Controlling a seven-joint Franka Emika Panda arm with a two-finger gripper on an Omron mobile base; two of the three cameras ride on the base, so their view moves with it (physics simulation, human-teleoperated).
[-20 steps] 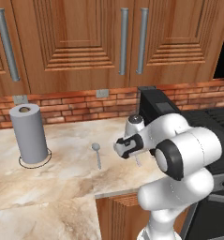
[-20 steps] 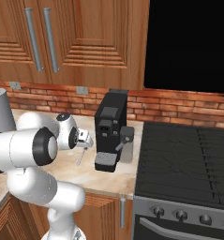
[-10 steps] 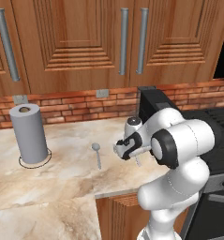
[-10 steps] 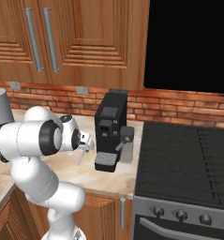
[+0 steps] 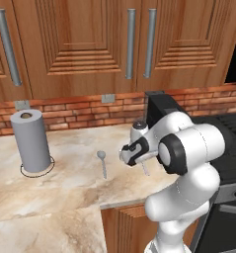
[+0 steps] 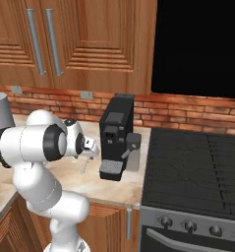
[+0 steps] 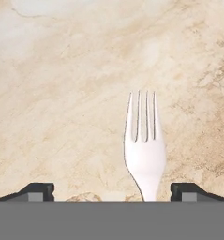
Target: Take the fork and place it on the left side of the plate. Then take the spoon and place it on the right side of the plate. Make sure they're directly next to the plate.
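The fork [image 7: 144,140] lies flat on the marble counter, tines toward the top of the hand view, its handle running down between my fingertips and nearer the right one. My gripper [image 7: 114,191] hangs open just above it, touching nothing. In the left base view the gripper [image 5: 133,153] sits over the fork [image 5: 145,169], and the spoon [image 5: 102,162] lies on the counter a little to the left. From the right base view the fork [image 6: 83,166] pokes out below the gripper [image 6: 91,147]. The plate is out of view.
A grey paper towel roll [image 5: 32,141] stands at the counter's left. A black coffee machine [image 6: 116,138] sits just right of the fork, with the stove [image 6: 197,167] beyond it. The counter's front edge [image 5: 124,202] is close below the fork.
The hand has stayed almost in place over the fork while the arm's elbow has swung slightly. The jaws are still wide apart.
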